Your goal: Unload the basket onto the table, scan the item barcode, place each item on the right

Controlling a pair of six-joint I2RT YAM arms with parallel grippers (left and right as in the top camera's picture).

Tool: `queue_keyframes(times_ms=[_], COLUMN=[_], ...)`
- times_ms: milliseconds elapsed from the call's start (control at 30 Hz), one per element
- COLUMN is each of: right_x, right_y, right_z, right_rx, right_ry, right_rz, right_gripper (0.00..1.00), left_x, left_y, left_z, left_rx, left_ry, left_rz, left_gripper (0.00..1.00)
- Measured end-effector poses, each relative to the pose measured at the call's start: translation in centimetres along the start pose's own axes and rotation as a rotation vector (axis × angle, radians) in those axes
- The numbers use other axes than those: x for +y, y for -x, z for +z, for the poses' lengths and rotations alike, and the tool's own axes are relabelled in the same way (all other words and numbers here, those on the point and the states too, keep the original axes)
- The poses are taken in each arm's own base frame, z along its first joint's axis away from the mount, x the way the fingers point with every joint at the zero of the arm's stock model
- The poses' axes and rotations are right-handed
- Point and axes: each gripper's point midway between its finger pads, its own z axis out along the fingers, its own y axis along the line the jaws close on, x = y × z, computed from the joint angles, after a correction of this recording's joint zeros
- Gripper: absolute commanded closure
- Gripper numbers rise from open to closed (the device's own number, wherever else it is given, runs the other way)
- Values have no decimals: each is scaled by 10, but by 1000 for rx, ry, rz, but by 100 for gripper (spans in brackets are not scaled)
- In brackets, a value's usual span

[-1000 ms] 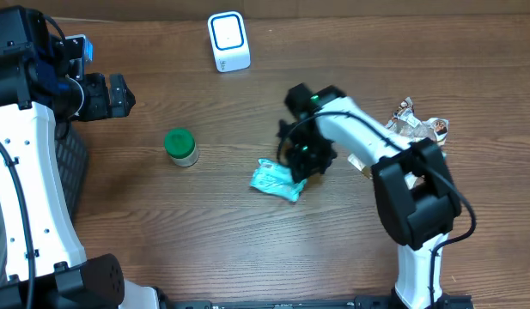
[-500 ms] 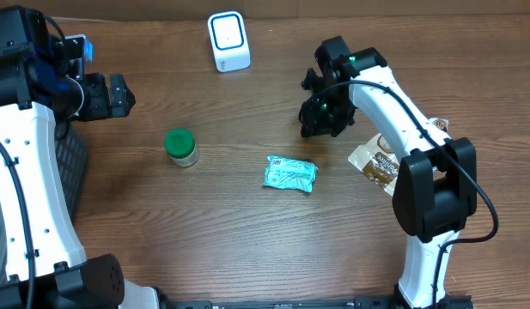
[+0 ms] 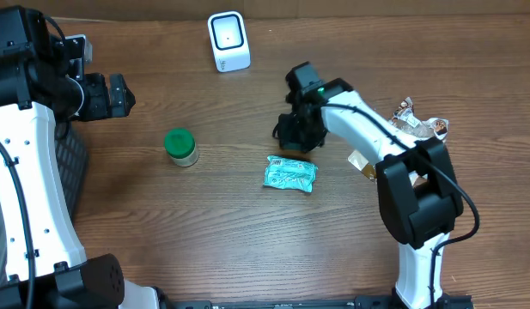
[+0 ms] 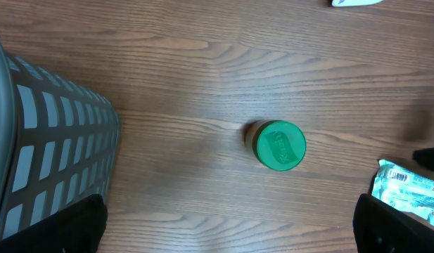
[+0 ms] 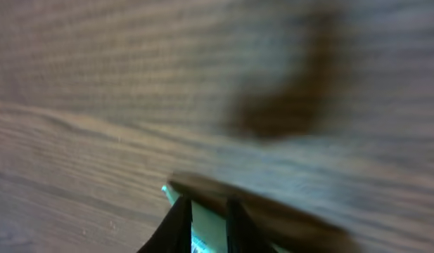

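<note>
Teal packet [image 3: 290, 174] lies flat mid-table [image 3: 204, 240], below the white scanner [image 3: 228, 40]; its print is too small to read. The right fingers [image 5: 180, 221], nearly together and blurred, sit at its upper edge; grip cannot be told. The left fingers [image 4: 76, 228] gape wide, empty, above a green-lidded jar [image 4: 279, 145].

Looks like a mock shop checkout in a robot lab: wooden bench [image 3: 204, 249], white barcode scanner [image 3: 228, 40] at twelve o'clock, mesh basket [image 4: 48, 140] at nine, teal packet [image 3: 290, 174] mid-bench, robot arms [image 3: 359, 120] either side.
</note>
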Motion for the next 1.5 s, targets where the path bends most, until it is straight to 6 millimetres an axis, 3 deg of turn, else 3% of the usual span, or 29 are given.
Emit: queue_keyframes(times_ms=[467, 700, 767, 867, 1033, 1100, 1200, 1500], right_x=[7, 8, 7, 0, -26, -40, -52, -67], right_y=[-33, -43, -38, -26, -8, -4, -7, -42], right_z=[4, -4, -19, -64, -140, -149, -137, -54], right_rx=[107, 137, 105, 17, -135, -151, -113, 48], right_ry=[-27, -33, -19, 11, 42, 52, 78, 198], right_rz=[-87, -97, -85, -58, -34, -32, -43, -58], right_gripper=[85, 68, 60, 40, 31, 31, 28, 28], left_x=[0, 0, 0, 0, 0, 0, 0, 0], left_y=[0, 0, 0, 0, 0, 0, 0, 0], left_z=[0, 0, 0, 0, 0, 0, 0, 0], left_rx=[0, 0, 0, 0, 0, 0, 0, 0], left_ry=[0, 0, 0, 0, 0, 0, 0, 0], left_rz=[0, 0, 0, 0, 0, 0, 0, 0], left_gripper=[0, 0, 0, 0, 1, 0, 1, 0])
